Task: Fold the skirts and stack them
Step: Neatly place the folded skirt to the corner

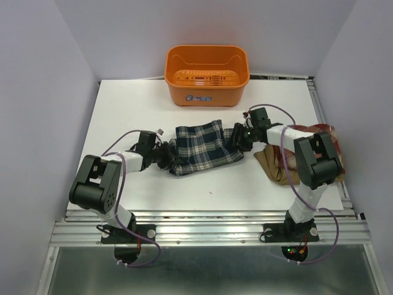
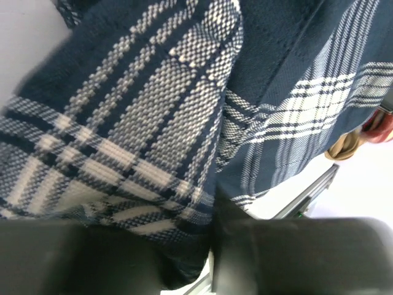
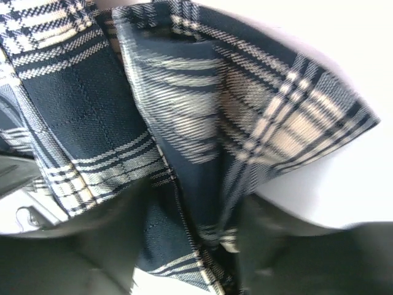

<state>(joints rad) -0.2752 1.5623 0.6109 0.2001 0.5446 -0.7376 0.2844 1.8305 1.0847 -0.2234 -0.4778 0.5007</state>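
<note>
Since the desk (image 1: 123, 117) carries everything shown, read each position from the orange basket (image 1: 206, 95) at its far edge. The navy-green-white plaid skirt (image 1: 202, 146) lies just on the arms' side of the basket, spread loosely and rumpled, with one end bunched at each arm. The tan skirt (image 1: 270, 165) sits nearer the arms than the basket and off to its right, a crumpled heap. The red-and-white plaid skirt (image 1: 320, 130) lies further to the basket's right, touching the tan one and partly hidden by the right arm. Neither is folded.

The left fingers (image 2: 295, 258) are pinched on the navy skirt's end to the left of the basket's middle, with cloth running down into the narrow gap between them. The right fingers (image 3: 295, 252) are closing on a gathered fold of the same skirt, at the end to the right of the basket's middle.

The step in hand appears to be spreading this skirt for its first fold. To do it well, draw your two grips apart evenly until the cloth between them is taut and the pleats lie flat. Hold both ends level, then carry them together so the edges meet squarely. Each grip looks set to hold a bunch rather than a clean corner, so expect a skewed fold unless you regrip.
</note>
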